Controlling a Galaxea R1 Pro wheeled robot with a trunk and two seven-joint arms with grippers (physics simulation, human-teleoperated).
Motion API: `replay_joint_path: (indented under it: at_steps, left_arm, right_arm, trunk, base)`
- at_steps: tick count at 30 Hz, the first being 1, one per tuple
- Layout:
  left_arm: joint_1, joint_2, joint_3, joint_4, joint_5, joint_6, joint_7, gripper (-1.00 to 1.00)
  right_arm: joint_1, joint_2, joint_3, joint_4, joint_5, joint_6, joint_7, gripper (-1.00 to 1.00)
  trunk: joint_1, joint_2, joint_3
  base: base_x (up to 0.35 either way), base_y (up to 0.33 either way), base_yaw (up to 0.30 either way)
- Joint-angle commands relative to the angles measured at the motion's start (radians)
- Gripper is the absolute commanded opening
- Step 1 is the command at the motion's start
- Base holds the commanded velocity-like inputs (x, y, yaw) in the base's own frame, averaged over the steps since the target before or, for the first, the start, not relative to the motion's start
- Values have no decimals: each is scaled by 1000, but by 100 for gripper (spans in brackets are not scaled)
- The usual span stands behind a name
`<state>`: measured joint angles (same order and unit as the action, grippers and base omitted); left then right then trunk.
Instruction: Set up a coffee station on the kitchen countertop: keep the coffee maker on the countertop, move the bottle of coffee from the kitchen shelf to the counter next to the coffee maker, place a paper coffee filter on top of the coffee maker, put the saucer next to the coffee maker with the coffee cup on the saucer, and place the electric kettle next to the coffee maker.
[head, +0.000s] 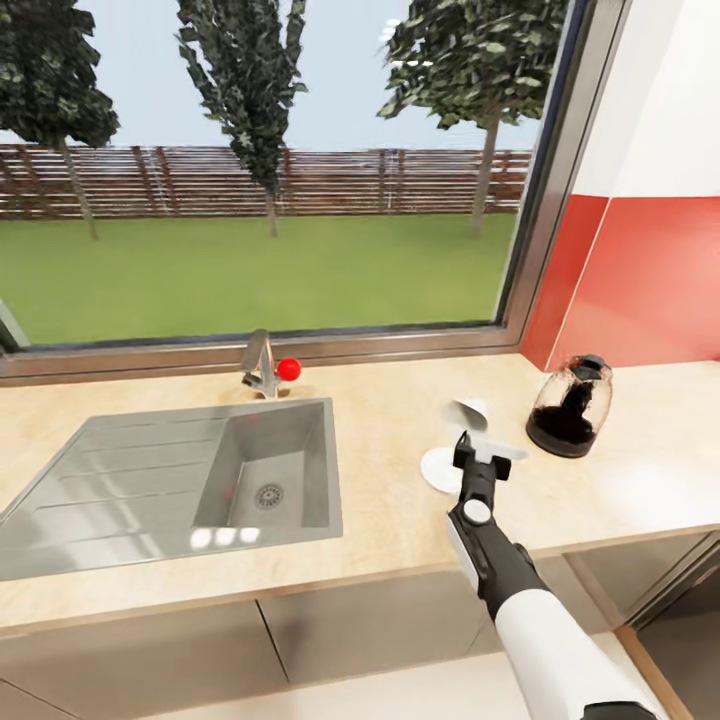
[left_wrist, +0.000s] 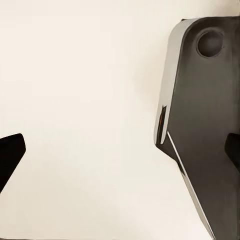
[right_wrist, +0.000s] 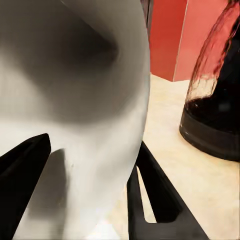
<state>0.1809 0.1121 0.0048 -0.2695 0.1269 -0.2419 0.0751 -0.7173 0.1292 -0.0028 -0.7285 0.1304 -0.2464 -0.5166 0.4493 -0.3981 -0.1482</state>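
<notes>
Right gripper: your right gripper (head: 478, 440) is clamped around the coffee cup (head: 468, 412), one dark finger on each side of its white wall in the right wrist view, where the cup (right_wrist: 75, 100) looms tilted with its mouth toward the camera.
Coffee cup: you hold it tipped, just above the saucer (head: 440, 470); whether it touches the saucer cannot be told.
Saucer: it lies flat on the countertop (head: 390, 480), near the coffee maker (head: 571, 405) and on the sink side of it.
Coffee maker: a glass carafe with a dark base, standing upright on the countertop by the red wall panel (head: 640, 290); you see it (right_wrist: 215, 100) close beside the cup from the right wrist.
Sink: the steel sink (head: 180, 480) sits well apart from the coffee maker, with the red-knobbed faucet (head: 268, 368) behind it.
Left gripper: your left wrist view catches dark finger edges (left_wrist: 10, 155) against a pale surface and, on the right, a large dark grey part of the robot; the fingers are spread wide with nothing held between them.
</notes>
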Motion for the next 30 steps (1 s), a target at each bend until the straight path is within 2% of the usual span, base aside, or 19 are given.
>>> replay_joint_path:
  at_steps: [1,5,6,7,9,10,12,14,15,20,30]
  left_arm:
    - [0,-2,0,-1,8,-16,0,100]
    - [-1,-6,0,6,9,-40,0,100]
    - [-1,-6,1,8,9,-43,0,100]
    - [-1,-6,2,9,9,-44,0,100]
    - [-1,-6,3,11,9,-45,0,100]
    - [-1,-6,4,11,9,-45,0,100]
    - [-1,-6,4,12,10,-45,1,100]
    - [-1,-6,3,11,10,-45,0,100]
    - [-1,-6,3,11,9,-45,1,100]
    - [-1,-6,3,12,8,-45,8,100]
    - [-2,1,-1,6,6,-45,9,100]
  right_arm:
    - [12,-5,0,1,9,-28,-28,-100]
    - [100,-9,4,-2,19,-115,-107,-100]
    - [183,7,39,-75,93,-146,-131,-100]
    - [228,14,56,-124,126,-154,-146,-100]
    - [290,21,89,-203,162,-162,-169,-100]
    - [317,23,118,-241,174,-165,-177,-100]
    - [350,25,157,-271,182,-167,-184,-100]
    - [373,25,175,-279,185,-168,-185,-100]
    - [386,26,203,-281,185,-168,-186,-100]
    - [393,26,263,-310,186,-168,-187,-100]
    - [395,26,310,-313,183,-168,-187,-100]
  trunk:
    - [1,-2,0]
    - [1,-2,6]
    - [1,-2,8]
    - [1,-2,9]
    - [1,-2,12]
    - [1,-2,14]
    - [1,-2,17]
    - [1,-2,20]
    - [1,-2,22]
    - [1,-2,30]
    - [1,-2,45]
  base:
    - [0,0,0]
    - [0,0,0]
    - [0,0,0]
    - [0,0,0]
    - [0,0,0]
    - [0,0,0]
    - [0,0,0]
    - [0,0,0]
    - [-14,0,0]
    - [-191,-16,0]
    - [-310,-116,0]
